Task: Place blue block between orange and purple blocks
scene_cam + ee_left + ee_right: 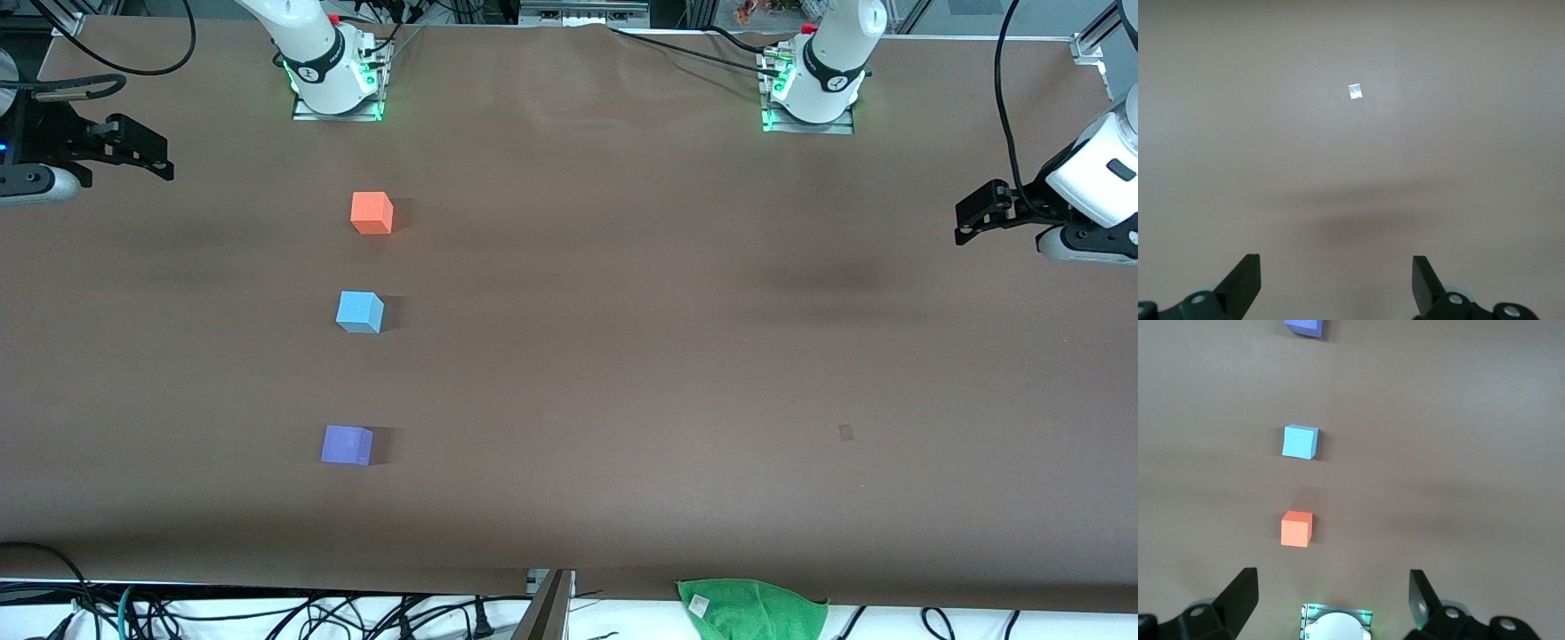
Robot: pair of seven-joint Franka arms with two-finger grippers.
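Three small cubes stand in one line toward the right arm's end of the table. The orange block point(372, 213) point(1297, 529) is farthest from the front camera and the purple block point(347, 445) point(1305, 327) is nearest. Between them sits the blue block point(360, 312) point(1300, 442), apart from both and a little closer to the orange one. My right gripper point(156, 156) point(1333, 583) hangs open and empty at its own end of the table, away from the cubes. At the other end my left gripper point(962, 222) point(1337, 267) is open and empty over bare table.
A small pale tape mark point(845, 433) point(1354, 91) lies on the brown table toward the left arm's end. A green cloth point(751, 609) and cables hang at the table edge nearest the front camera. The right arm's base point(1335, 623) shows between the right fingers.
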